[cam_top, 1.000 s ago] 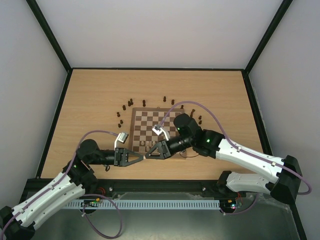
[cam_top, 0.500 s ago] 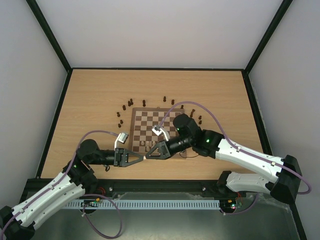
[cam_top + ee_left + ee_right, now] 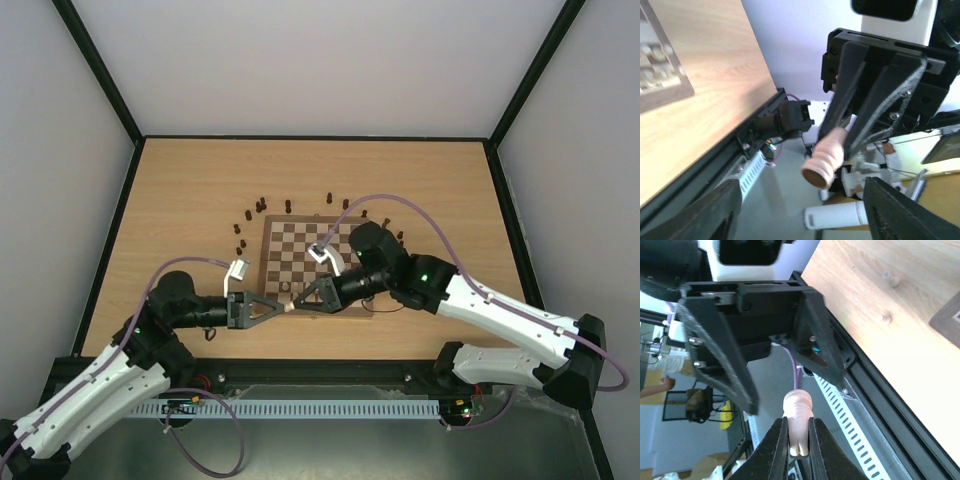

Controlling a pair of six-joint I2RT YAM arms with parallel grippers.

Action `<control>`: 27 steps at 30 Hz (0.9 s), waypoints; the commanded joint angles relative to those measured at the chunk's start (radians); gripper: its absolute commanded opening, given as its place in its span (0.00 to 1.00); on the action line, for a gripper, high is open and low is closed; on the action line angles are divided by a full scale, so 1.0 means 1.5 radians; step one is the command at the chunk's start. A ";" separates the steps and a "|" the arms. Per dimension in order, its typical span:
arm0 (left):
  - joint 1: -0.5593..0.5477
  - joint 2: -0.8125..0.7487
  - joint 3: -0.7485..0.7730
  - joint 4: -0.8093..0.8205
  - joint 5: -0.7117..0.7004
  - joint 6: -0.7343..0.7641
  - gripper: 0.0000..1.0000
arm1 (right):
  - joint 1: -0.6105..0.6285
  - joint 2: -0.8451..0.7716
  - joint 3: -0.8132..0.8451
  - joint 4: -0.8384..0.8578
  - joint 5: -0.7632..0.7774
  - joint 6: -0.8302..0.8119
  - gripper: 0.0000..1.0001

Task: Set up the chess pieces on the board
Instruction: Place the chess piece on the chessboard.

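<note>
Right gripper [image 3: 797, 432]: I read its jaws as pinching one pale chess piece [image 3: 798, 412] at the head end, with the flat base pointing outward. Left gripper [image 3: 282, 308]: jaws spread, one finger on each side of that piece, neither touching it. Both grippers meet tip to tip at the near edge of the board [image 3: 300, 245], towards its left corner. Dark pieces [image 3: 288, 206] stand on the desk [image 3: 200, 200] beyond the board's far edge.

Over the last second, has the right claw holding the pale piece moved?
Yes, slightly. The right gripper, shut on the pale chess piece, has edged a little toward the far side of the board, in over its near border.
</note>
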 commanded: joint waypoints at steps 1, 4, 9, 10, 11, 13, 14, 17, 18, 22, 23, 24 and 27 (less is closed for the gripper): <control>0.009 -0.009 0.099 -0.155 -0.081 0.094 0.73 | 0.005 -0.004 0.060 -0.115 0.068 -0.045 0.11; 0.009 0.000 0.166 -0.266 -0.169 0.154 0.76 | 0.005 0.019 0.107 -0.198 0.121 -0.072 0.11; 0.009 0.017 0.220 -0.383 -0.292 0.203 0.83 | 0.006 0.087 0.202 -0.311 0.196 -0.107 0.10; 0.009 0.017 0.220 -0.393 -0.312 0.204 0.84 | 0.007 0.104 0.223 -0.332 0.212 -0.113 0.09; 0.009 0.015 0.219 -0.401 -0.332 0.204 0.84 | 0.009 0.122 0.246 -0.355 0.232 -0.119 0.09; 0.009 0.010 0.217 -0.420 -0.373 0.204 0.85 | 0.014 0.160 0.289 -0.400 0.271 -0.128 0.08; 0.010 0.007 0.218 -0.429 -0.393 0.204 0.85 | 0.017 0.180 0.310 -0.421 0.293 -0.131 0.08; 0.009 -0.002 0.222 -0.449 -0.452 0.203 0.97 | 0.037 0.254 0.372 -0.481 0.372 -0.132 0.08; 0.010 -0.003 0.224 -0.455 -0.467 0.203 0.99 | 0.046 0.278 0.393 -0.502 0.396 -0.130 0.08; 0.009 -0.003 0.236 -0.477 -0.516 0.207 0.99 | 0.082 0.372 0.465 -0.554 0.461 -0.121 0.08; 0.009 -0.003 0.238 -0.481 -0.523 0.209 0.99 | 0.090 0.395 0.480 -0.565 0.472 -0.119 0.08; 0.009 -0.005 0.237 -0.484 -0.527 0.211 0.99 | 0.097 0.417 0.495 -0.572 0.480 -0.115 0.08; 0.009 -0.012 0.231 -0.489 -0.526 0.215 0.99 | 0.113 0.474 0.537 -0.588 0.500 -0.101 0.08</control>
